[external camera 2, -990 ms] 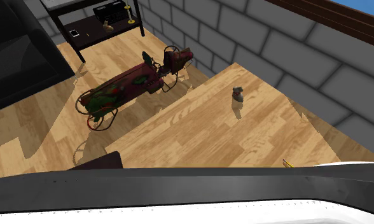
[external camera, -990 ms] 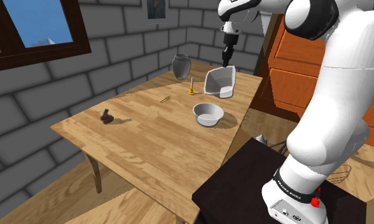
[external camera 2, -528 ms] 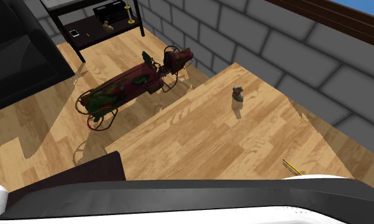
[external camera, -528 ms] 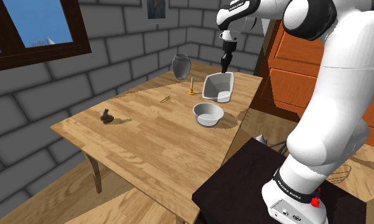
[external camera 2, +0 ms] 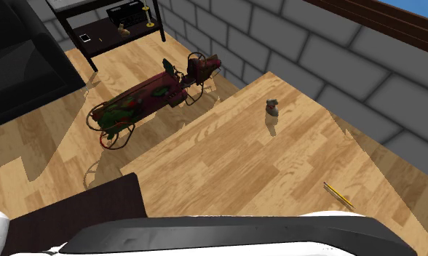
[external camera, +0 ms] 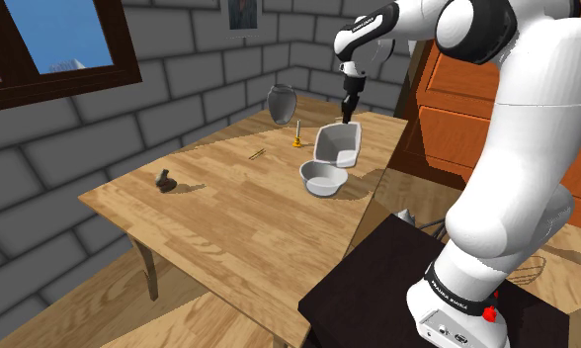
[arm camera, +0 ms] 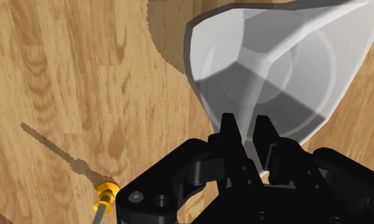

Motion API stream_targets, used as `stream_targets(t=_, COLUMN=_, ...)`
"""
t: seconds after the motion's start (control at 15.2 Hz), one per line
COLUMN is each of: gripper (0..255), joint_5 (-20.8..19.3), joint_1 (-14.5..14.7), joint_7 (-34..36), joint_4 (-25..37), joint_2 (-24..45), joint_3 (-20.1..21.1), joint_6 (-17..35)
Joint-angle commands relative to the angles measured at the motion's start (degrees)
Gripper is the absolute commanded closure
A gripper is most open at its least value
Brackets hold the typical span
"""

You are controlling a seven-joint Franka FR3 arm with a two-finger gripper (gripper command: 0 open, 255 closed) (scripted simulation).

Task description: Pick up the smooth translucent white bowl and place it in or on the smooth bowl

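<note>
– What has the arm got?

– The black gripper (external camera: 349, 111) is clamped on the rim of the faceted bowl (external camera: 338, 144). The wall is thin, smooth and milky, and the round bowl's outline shows faintly through it. In the wrist view the fingers (arm camera: 229, 130) pinch that wall between them.

– Where does it hang?

– Tipped on its side, just above the far rim of the round bowl (external camera: 323, 178). I cannot tell whether they touch.

– And the round bowl?

– Plain, smooth and pale grey, on the wooden table (external camera: 229, 213) close to the edge on the stand's side.

– Room around it?

– There is bare plank toward the shoulder view's left of the round bowl. Behind it stand a small yellow candlestick (external camera: 297, 136) and a grey vase (external camera: 281, 102), and a pencil (external camera: 258, 154) lies off to the left.
</note>
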Motion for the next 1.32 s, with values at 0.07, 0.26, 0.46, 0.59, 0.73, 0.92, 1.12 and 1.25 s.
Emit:
stream_targets(t=0.07, gripper=255, joint_5=0.2, joint_1=0.0, joint_7=-0.2, joint_4=-1.6, joint_2=0.6, joint_3=0.1, joint_6=2.3)
stream_targets(t=0.26, gripper=255, joint_5=0.4, joint_1=0.0, joint_7=-0.4, joint_4=-2.9, joint_2=1.4, joint_3=0.1, joint_6=4.3)
stream_targets(t=0.46, gripper=255, joint_5=0.7, joint_1=-0.1, joint_7=-0.6, joint_4=-4.1, joint_2=2.2, joint_3=0.2, joint_6=6.3)
stream_targets(t=0.59, gripper=255, joint_5=0.9, joint_1=-0.1, joint_7=-0.7, joint_4=-4.8, joint_2=2.9, joint_3=0.3, joint_6=7.7)
stream_targets(t=0.73, gripper=255, joint_5=1.0, joint_1=-0.2, joint_7=-0.9, joint_4=-5.3, joint_2=3.4, joint_3=0.4, joint_6=8.7)
stream_targets(t=0.92, gripper=255, joint_5=1.0, joint_1=-0.2, joint_7=-0.8, joint_4=-5.3, joint_2=3.4, joint_3=0.4, joint_6=8.7)
stream_targets(t=1.12, gripper=255, joint_5=1.0, joint_1=-0.2, joint_7=-0.9, joint_4=-5.3, joint_2=3.4, joint_3=0.4, joint_6=8.7)
stream_targets(t=1.25, gripper=0, joint_5=1.0, joint_1=-0.3, joint_7=-1.0, joint_4=-5.1, joint_2=3.5, joint_3=0.4, joint_6=8.7)
